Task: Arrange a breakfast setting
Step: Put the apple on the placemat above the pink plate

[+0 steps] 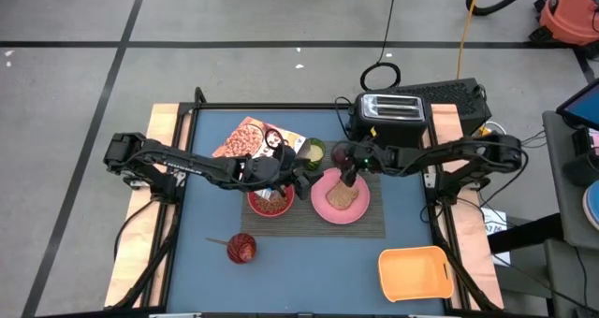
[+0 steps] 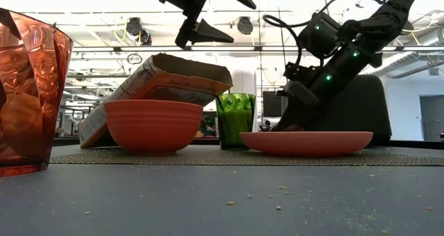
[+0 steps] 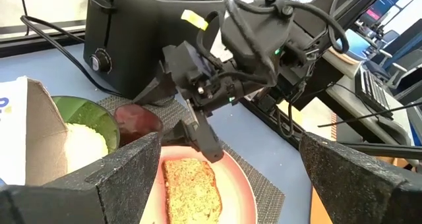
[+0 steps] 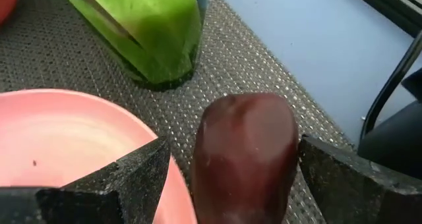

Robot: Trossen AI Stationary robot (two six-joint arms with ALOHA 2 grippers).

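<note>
Overhead, the right gripper (image 1: 350,171) reaches in over the far rim of the larger pink plate (image 1: 323,206), where the brown toast slice (image 1: 343,196) lies, on the dark striped placemat (image 1: 374,224). The left gripper (image 1: 298,180) hangs near the pink-red bowl (image 1: 270,204), beside the tipped Cheerios cereal box (image 1: 245,138).

From table height, the right arm slants down to the plate's far edge; the left gripper's fingers (image 2: 208,31) stand spread above the box, holding nothing.

Across from the left wrist, the small red apple (image 3: 137,120) sits on the mat just beside the plate and the green cup (image 3: 89,115), in front of the black toaster (image 3: 138,39).

At the right wrist, the apple (image 4: 245,155) stands between the parted fingers (image 4: 142,171), which do not yet visibly touch it. It looks firm, smooth and round (likely to roll or squirt sideways), so I judge a centred grip across its widest part safest.
</note>
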